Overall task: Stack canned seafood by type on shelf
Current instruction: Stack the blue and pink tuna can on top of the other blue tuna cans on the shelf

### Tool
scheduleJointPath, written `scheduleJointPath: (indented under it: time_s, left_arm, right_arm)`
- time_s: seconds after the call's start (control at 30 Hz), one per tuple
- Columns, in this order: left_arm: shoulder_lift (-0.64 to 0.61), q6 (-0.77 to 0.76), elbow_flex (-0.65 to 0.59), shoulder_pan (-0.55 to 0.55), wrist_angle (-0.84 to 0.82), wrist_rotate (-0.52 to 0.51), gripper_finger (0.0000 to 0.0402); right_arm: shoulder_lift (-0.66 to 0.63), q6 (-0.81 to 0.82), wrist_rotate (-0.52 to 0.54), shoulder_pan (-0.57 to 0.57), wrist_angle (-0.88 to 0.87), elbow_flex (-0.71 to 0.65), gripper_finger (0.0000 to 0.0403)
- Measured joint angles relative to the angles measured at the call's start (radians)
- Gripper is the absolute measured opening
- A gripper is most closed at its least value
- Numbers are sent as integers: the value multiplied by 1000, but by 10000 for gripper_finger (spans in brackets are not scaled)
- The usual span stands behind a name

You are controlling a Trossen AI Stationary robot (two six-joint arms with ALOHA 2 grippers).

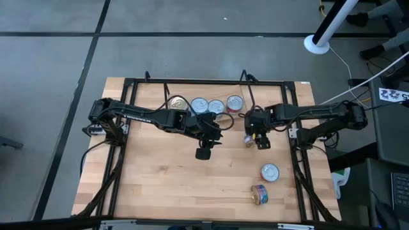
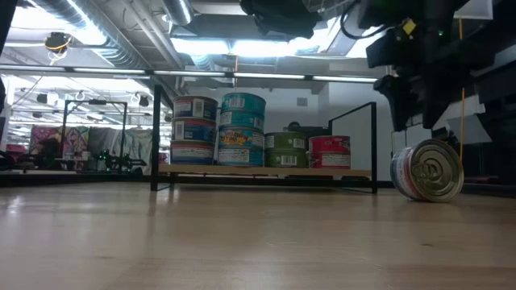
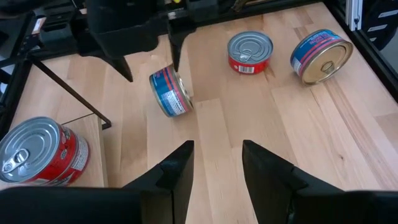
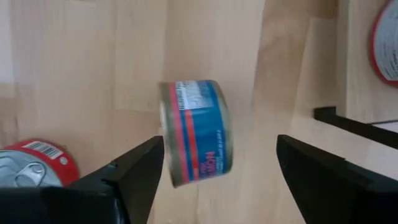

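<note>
The right claw stood wide apart above the light-wood counter, holding nothing. Directly between and beneath its fingers a blue-and-red tin lay on its side on the boards, free of both fingers. In the low view that same tin rested on its rim, its gold-coloured end facing the camera, with the claw just above it. Beside the claw, toward the counter's back edge, the small shelf on its black wire frame carried stacked tins: two tall stacks, blue-and-red and teal, then two green tins and two red ones.

The left claw hovered next to the shelf, its fingers partly apart and empty. Ahead of it, past the fallen tin, a red tin stood upright and another blue-and-red tin lay tilted.

The counter was pale planked wood edged with black rails, standing on a grey floor. Beyond the shelf the room showed bright ceiling lights and exposed ducting.
</note>
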Motion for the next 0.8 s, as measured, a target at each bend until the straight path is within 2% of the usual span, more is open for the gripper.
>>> scheduleJointPath:
  time_s: [0.2, 0.5, 0.8]
  left_arm:
    - [0, 0, 0, 0, 0, 0, 131]
    - [0, 0, 0, 0, -12, 0, 131]
    - [0, 0, 0, 0, -14, 0, 131]
  right_arm:
    - [0, -1, 0, -39, 4, -3, 308]
    - [-5, -21, -53, -42, 66, -102, 308]
    - [-2, -22, -55, -42, 128, -99, 308]
